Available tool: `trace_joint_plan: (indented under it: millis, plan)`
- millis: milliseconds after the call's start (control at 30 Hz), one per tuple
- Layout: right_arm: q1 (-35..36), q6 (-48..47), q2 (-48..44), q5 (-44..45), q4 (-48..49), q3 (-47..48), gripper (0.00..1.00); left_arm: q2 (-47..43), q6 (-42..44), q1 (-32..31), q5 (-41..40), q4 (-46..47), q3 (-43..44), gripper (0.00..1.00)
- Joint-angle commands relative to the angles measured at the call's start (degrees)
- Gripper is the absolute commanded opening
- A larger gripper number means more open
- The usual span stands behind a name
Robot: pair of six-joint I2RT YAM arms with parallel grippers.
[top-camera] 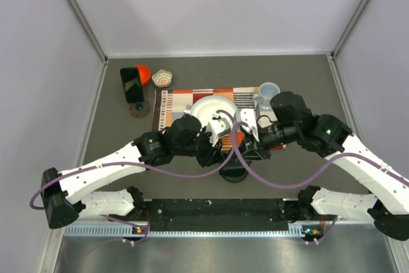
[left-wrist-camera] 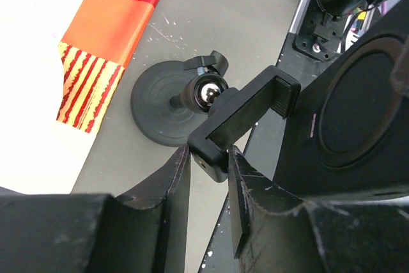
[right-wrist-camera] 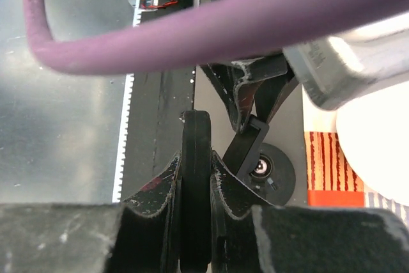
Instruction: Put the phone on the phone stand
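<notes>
the left gripper point(left-wrist-camera: 208, 158) is pinching the black clamp head point(left-wrist-camera: 246, 116) of a black round-based post point(left-wrist-camera: 153, 103); the right gripper point(right-wrist-camera: 196, 161) is squeezing a flat black slab point(right-wrist-camera: 195, 132) edge-on — just beside that clamp. far left, the glossy black phone point(top-camera: 132, 84) is leaning on the brown-disc phone stand point(top-camera: 138, 109).

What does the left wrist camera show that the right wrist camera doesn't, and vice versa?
Left wrist only: a broad, flat black face with a round ring on it. Right wrist only: the right gripper shut on a thin black slab seen edge-on, under a purple cable. Both: the clamp stand's round black base and the striped placemat.
</notes>
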Motion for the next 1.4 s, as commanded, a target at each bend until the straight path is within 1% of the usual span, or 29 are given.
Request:
trace_joint_plan:
  millis: [0,100,133,167,267,367,467,500,567,700,733,833,967,1133,1233,1367]
  plan:
    - [0.58,2.49,-7.44,2.06,5.41,-0.76,0.0,1.62,-0.14,0.07,-2.96,-4.42,4.08,0.28]
    - [0.49,6.71,-12.97,4.34,5.41,-2.17,0.0,-0.04,-3.66,0.07,-3.31,-4.78,4.34,0.49]
    - [0.49,7.6,-14.55,5.22,5.32,-2.44,0.0,-1.44,-4.45,0.07,-3.75,-4.86,4.08,0.53]
    - [0.58,8.48,-17.18,5.75,5.23,-2.96,0.0,-2.41,-5.59,0.07,-3.67,-4.86,3.82,0.55]
    - [0.49,11.29,-20.54,8.38,5.32,-3.23,0.0,-5.76,-8.75,0.07,-5.15,-5.57,3.29,0.58]
    - [0.58,12.97,-22.3,10.23,5.23,-3.23,0.0,-8.13,-12.09,-0.02,-8.48,-5.83,2.85,0.57]
    - [0.58,13.41,-20.99,10.5,5.15,-2.79,0.0,-8.4,-13.24,-0.1,-11.48,-4.87,2.58,0.48]
    - [0.58,13.24,-19.94,10.58,5.23,-2.53,0.0,-7.53,-13.33,-0.1,-12.88,-4.86,2.85,0.44]
    - [0.49,12.97,-19.06,10.76,5.15,-1.74,0.0,-6.65,-14.12,-0.1,-13.86,-5.13,3.9,0.41]
    - [0.49,11.83,-18.26,11.28,4.97,-0.77,0.0,-5.24,-16.76,-1.07,-14.74,-4.34,4.17,0.44]
    - [0.49,11.74,-18.52,11.55,5.06,-0.77,0.0,-5.24,-17.81,-1.24,-16.83,-4.16,3.82,0.44]
    - [0.49,11.57,-19.05,12.25,4.97,-1.03,0.0,-5.15,-19.22,-1.77,-18.34,-3.37,3.64,0.44]
    - [0.58,11.56,-20.1,13.04,4.97,-1.38,0.0,-4.97,-20.1,-2.74,-18.26,-2.32,3.55,0.51]
    - [0.67,11.48,-20.46,13.31,4.97,-1.21,0.0,-3.48,-20.28,-4.93,-19.4,-1.79,3.82,0.49]
    - [0.58,11.48,-20.46,13.31,4.97,-1.21,0.0,-2.42,-19.93,-5.64,-20.1,-1.87,4.52,0.45]
    - [0.58,11.57,-20.46,13.31,4.97,-1.21,0.0,-1.2,-19.58,-6.17,-21.16,-1.35,4.52,0.44]
